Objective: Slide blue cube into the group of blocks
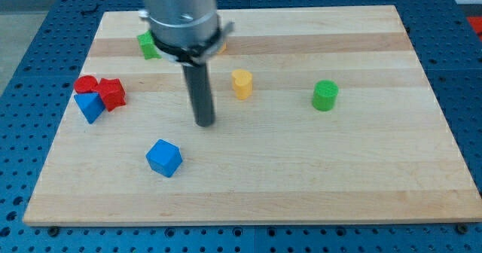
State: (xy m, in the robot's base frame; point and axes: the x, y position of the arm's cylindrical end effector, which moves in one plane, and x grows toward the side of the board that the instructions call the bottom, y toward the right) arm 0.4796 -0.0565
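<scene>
One blue cube [164, 157] sits below-left of my tip [205, 123]; no pincer visible.

I can read no text, label, brand, number or sign anywhere in my view. The wooden board [301, 170] is plain, the blocks bear no markings, and the arm's grey housing [179, 12] at the upper left of the frame shows no lettering that I can make out.
</scene>
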